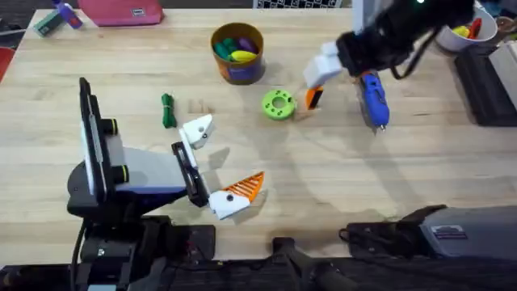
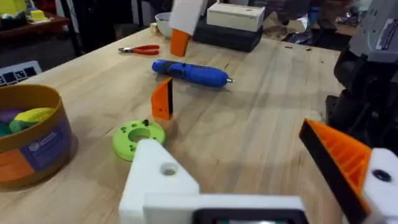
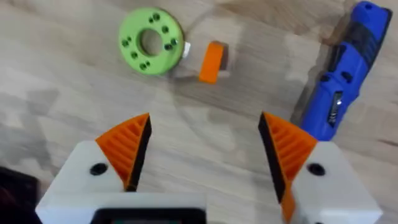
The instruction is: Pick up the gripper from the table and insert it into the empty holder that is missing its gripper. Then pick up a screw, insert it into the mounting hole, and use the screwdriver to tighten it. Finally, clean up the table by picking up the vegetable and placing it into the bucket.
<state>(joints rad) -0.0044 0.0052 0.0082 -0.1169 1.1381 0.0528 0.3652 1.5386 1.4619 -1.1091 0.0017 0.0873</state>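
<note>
The gripper [image 1: 313, 97], a small orange wedge with a black side, stands on the table between the green disc and the blue screwdriver [image 1: 374, 99]. It also shows in the left wrist view [image 2: 162, 99] and the right wrist view [image 3: 212, 61]. My right gripper [image 1: 319, 74] hovers open just above and behind it [image 3: 205, 149]. My left gripper [image 1: 222, 160] is open near the table's front. One of its fingers is the holder [image 2: 158, 180], a bare white mount, and the other carries an orange tip. The dark-green vegetable [image 1: 167, 111] lies left of the holder [image 1: 198, 129]. The bucket [image 1: 237, 52] stands at the back.
A flat green disc [image 1: 279, 104] with holes lies beside the orange wedge. The screwdriver [image 2: 189, 73] lies just past the wedge. Red-handled pliers [image 2: 140, 50] and a white bowl [image 1: 464, 32] sit at the far right. The bucket [image 2: 31, 134] holds coloured toys.
</note>
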